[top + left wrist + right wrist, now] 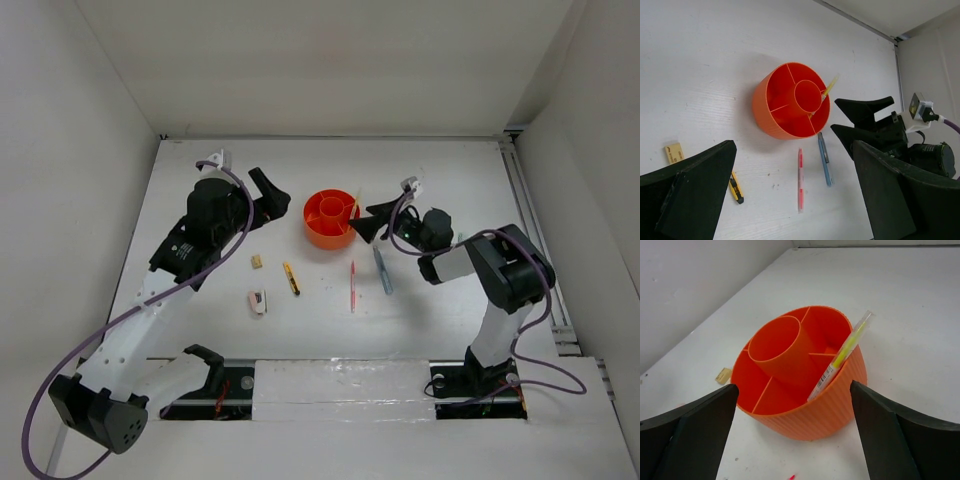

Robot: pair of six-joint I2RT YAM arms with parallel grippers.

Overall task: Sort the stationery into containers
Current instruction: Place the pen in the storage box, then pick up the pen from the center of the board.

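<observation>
The round orange tub (322,232) stands mid-table, with a yellow pen (353,203) leaning in an outer compartment. My right gripper (358,217) is open and empty, just right of the tub. In the right wrist view its open gripper (793,387) frames the tub (805,415) and the pen (842,357). My left gripper (272,198) is open and empty, left of the tub; it also shows in the left wrist view (794,150). On the table lie a red pen (352,285), a grey-blue pen (383,270), a yellow-black item (291,278), a tan eraser (257,262) and a pink-white eraser (258,301). A pale green pen partly shows behind my right arm.
White walls enclose the table on the left, the back and the right. The arm bases sit at the near edge (340,385). In the left wrist view the red pen (800,179) and the grey-blue pen (825,159) lie just in front of the tub (767,120).
</observation>
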